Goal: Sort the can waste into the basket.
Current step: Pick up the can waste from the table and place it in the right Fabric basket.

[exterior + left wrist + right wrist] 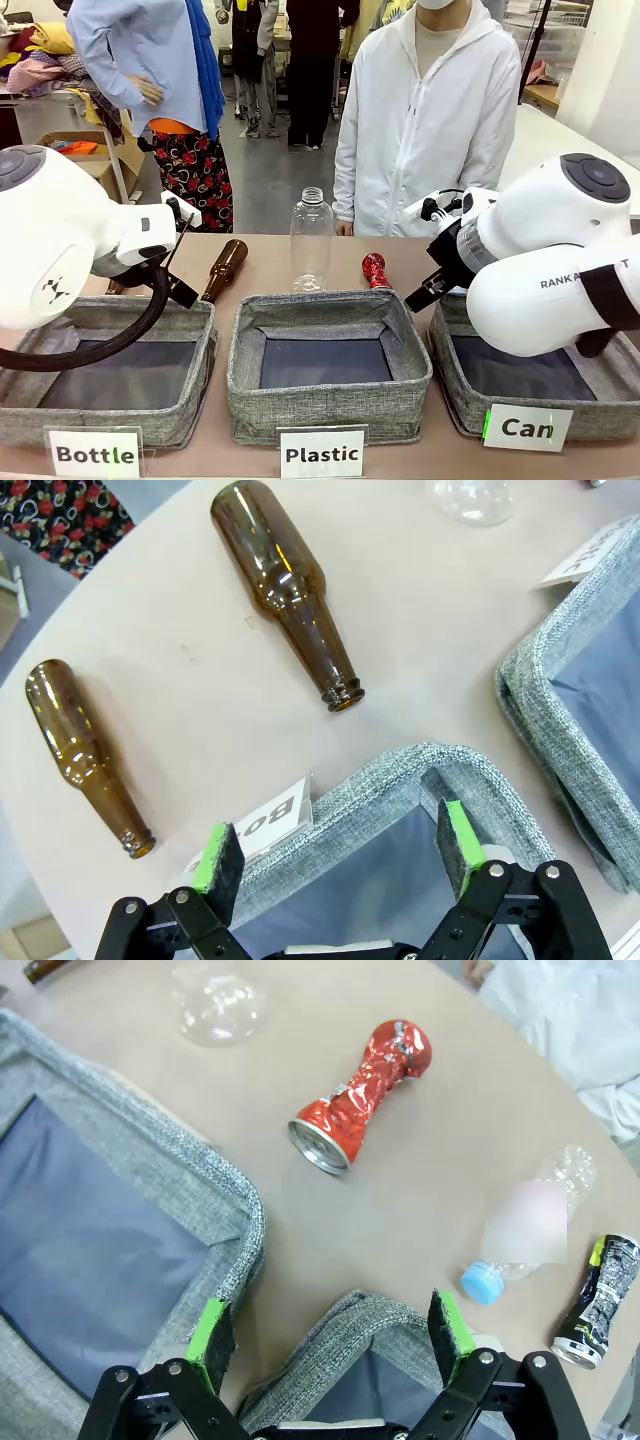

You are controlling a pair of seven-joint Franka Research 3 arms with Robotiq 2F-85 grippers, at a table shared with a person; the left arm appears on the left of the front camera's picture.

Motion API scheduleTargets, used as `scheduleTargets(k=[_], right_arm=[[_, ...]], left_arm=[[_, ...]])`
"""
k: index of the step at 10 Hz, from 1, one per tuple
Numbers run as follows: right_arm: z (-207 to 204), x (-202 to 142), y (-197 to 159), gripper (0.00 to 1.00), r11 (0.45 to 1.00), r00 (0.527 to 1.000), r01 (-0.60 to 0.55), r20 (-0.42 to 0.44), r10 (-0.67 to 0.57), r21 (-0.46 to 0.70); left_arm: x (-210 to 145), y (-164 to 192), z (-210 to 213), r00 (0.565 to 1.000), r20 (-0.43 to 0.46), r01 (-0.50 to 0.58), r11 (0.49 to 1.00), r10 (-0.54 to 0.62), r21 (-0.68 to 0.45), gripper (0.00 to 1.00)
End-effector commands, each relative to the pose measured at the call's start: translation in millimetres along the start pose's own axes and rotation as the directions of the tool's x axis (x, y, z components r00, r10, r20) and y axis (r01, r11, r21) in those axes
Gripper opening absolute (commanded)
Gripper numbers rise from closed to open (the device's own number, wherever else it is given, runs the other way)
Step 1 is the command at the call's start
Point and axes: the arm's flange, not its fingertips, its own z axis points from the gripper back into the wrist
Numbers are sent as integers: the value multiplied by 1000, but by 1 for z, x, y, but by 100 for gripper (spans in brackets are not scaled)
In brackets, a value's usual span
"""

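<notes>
L hand [338, 845] wide | R hand [330, 1325] wide | red can [365, 1095] on table [430, 1200]

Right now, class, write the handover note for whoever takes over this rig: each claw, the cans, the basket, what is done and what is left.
Left claw: open, empty, over a corner of the Bottle basket.
Right claw: open, empty, over a corner of the Can basket.
Red can: lying on the table, beyond the baskets.
Dark can: also lying on the table, farther off to one side.
Done: nothing yet; both cans are outside the Can basket.
Left: pick up each can and drop it in the Can basket.
</notes>
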Motion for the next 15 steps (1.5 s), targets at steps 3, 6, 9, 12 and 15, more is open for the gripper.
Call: scheduleTargets(k=[3, 6, 9, 12, 15], right_arm=[[0, 0, 0, 100, 1000, 1000, 1, 0, -1, 0], [0, 0, 0, 100, 1000, 1000, 1, 0, -1, 0], [0, 0, 0, 100, 1000, 1000, 1, 0, -1, 0], [11, 1, -3, 100, 999, 1000, 11, 23, -12, 32], [66, 4, -17, 100, 969, 973, 196, 93, -212, 153]], left_arm=[[0, 0, 0, 1000, 0, 0, 1000, 0, 0, 100], [0, 0, 0, 1000, 0, 0, 1000, 0, 0, 100], [0, 0, 0, 1000, 0, 0, 1000, 0, 0, 100], [0, 0, 0, 1000, 0, 0, 1000, 0, 0, 100], [-1, -9, 62, 987, 159, 15, 977, 19, -211, 100]])
